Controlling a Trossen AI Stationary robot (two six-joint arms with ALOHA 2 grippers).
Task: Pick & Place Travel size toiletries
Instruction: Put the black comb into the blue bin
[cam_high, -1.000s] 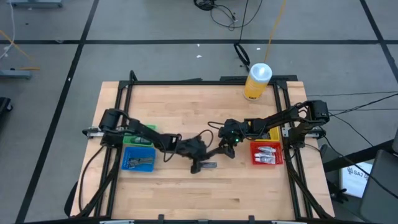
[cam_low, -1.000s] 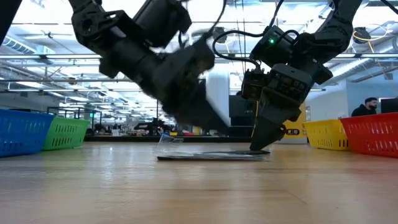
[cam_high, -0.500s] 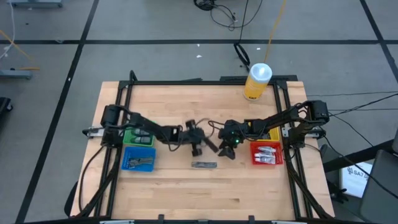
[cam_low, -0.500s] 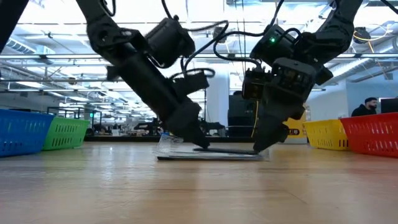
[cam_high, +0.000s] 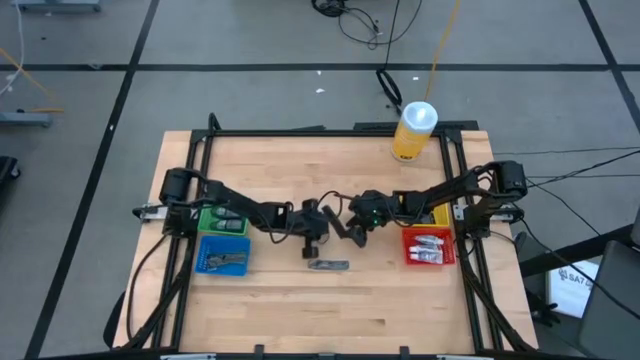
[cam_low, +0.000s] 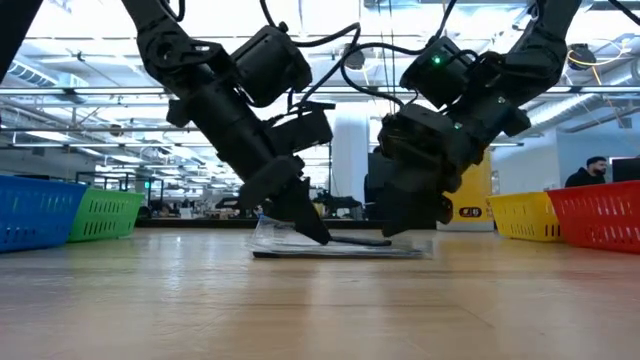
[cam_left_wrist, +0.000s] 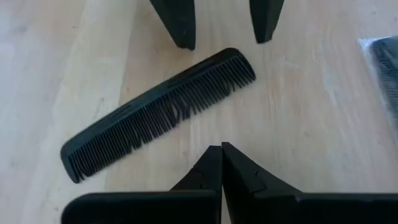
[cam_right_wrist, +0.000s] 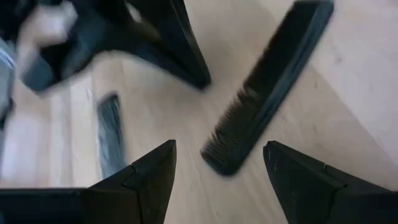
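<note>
High view shows both arms meeting at the middle of the wooden table (cam_high: 270, 310). The left gripper (cam_high: 312, 240) has its fingers pressed together, holding nothing, and its tip is down close to the tabletop. The right gripper (cam_high: 352, 232) faces it from the right with its fingers apart, also empty.

Between the two grippers a black comb (cam_left_wrist: 158, 112) lies flat on the wood; in the left wrist view it sits just beyond the closed tips, with the right gripper's two fingers (cam_left_wrist: 176, 22) standing just past it. A clear-wrapped dark packet (cam_high: 328, 265) lies flat just nearer than the grippers.

At the table's left edge are a green bin (cam_high: 222, 222) and, nearer, a blue bin (cam_high: 222, 254) with dark items inside. At the right edge a red bin (cam_high: 428, 246) holds white tubes (cam_high: 430, 243). A yellow bottle (cam_high: 413, 131) with a white cap stands at the far edge, right of centre.
</note>
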